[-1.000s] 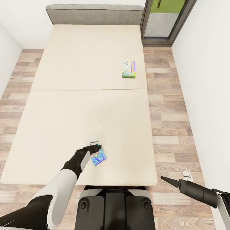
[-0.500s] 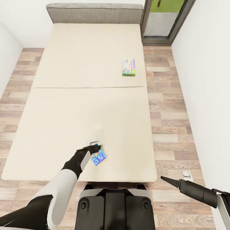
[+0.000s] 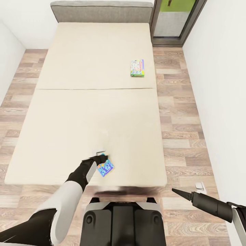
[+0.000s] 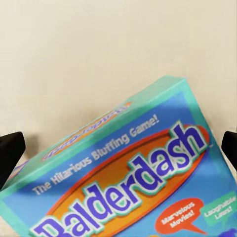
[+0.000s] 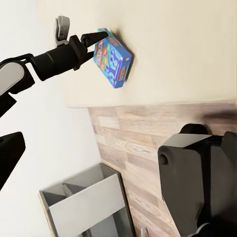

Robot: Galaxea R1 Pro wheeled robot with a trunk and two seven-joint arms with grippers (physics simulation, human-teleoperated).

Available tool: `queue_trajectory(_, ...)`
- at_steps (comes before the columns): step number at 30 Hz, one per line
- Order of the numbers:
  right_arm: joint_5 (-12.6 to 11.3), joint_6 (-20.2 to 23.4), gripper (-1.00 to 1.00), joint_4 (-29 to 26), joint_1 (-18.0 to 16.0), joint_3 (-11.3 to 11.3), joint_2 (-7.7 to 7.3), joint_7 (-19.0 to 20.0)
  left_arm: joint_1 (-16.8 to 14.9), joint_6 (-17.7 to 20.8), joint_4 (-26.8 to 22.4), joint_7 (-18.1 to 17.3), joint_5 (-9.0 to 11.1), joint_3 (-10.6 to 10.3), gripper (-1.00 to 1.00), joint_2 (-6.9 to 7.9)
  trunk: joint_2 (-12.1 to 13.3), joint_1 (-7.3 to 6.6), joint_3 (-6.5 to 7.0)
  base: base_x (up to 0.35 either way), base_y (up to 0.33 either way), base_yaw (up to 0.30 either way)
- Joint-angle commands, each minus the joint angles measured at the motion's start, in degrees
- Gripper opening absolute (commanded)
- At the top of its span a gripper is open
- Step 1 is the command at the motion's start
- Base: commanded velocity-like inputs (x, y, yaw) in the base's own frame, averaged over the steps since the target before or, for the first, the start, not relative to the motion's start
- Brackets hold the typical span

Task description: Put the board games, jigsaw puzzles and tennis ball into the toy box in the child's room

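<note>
Two board games show: the left gripper jaws clamp a blue one above the bed foot edge, another lies by the bed's right edge, and the right gripper jaws' state is unclear.

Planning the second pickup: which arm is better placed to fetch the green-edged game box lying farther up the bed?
Right, probably. The left gripper is shut on the blue Balderdash box; the right gripper hangs free, and the green-edged box lies toward the bed's right side.
</note>
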Motion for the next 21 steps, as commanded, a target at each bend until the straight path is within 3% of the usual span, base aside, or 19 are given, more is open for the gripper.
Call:
queue_trajectory(1,-0.2,0.3,1.0,0.0,0.0,0.0,-0.01,0.1,0.0,0.3,-0.1,0.1,0.0,0.3,1.0,-0.06,-0.1,0.02,-0.06,-0.174,0.0,0.0)
queue_trajectory(21,-0.2,0.3,1.0,0.0,0.0,-0.1,-0.01,0.1,0.0,0.4,-0.2,0.1,0.0,0.2,1.0,-0.06,-0.1,0.02,-0.06,-0.18,0.0,0.0)
